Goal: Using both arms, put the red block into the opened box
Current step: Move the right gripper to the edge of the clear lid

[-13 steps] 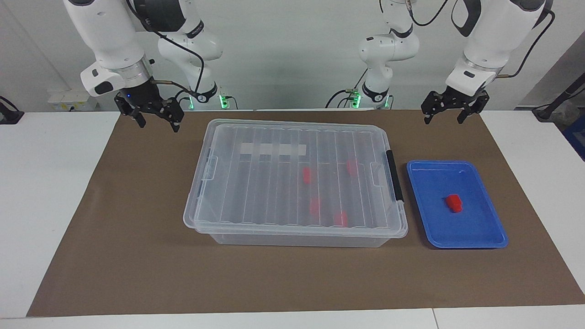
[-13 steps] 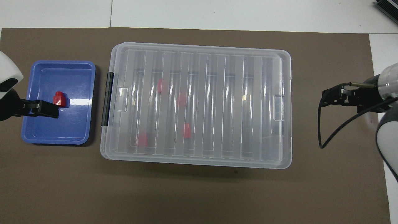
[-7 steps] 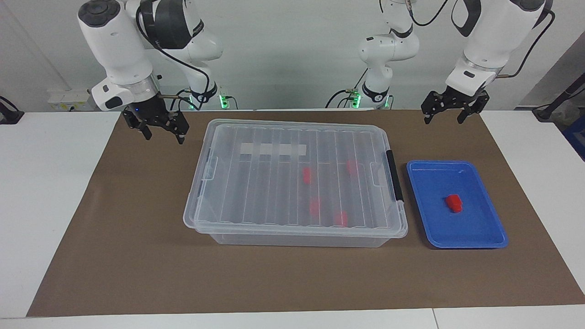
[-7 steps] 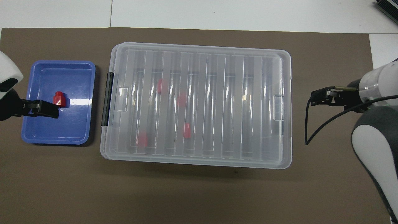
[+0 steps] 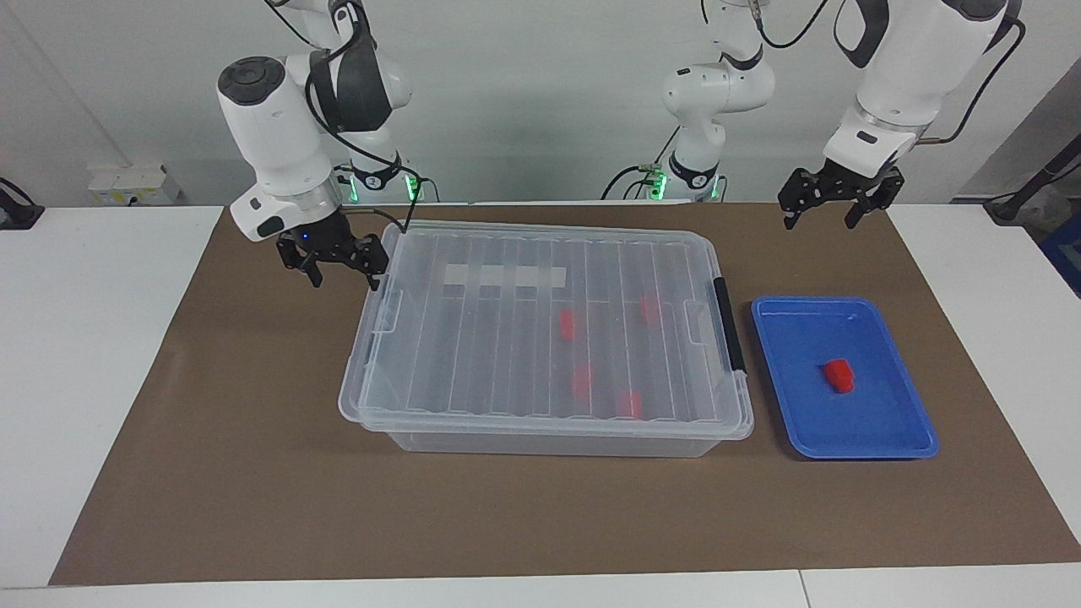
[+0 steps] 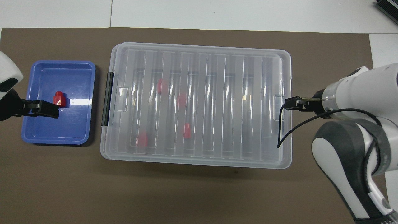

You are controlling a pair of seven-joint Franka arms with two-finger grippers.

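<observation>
Box point(image 5: 540, 338): clear, glossy plastic; ribbed lid. Tray point(image 5: 895, 422): blue plastic, smooth, shiny, catching highlights. Red block point(image 5: 839, 375): bright, glossy plastic. Table mat point(image 5: 253, 473): brown, matt, paper-like. Tabletop point(image 5: 84, 338): white, smooth. Arms point(image 5: 274, 143): glossy white shells, silver metallic wrists.

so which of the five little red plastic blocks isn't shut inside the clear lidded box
The small red plastic block lying alone in the shallow blue tray, toward the left arm's end. The other four red blocks show through the clear plastic box's closed lid.
</observation>
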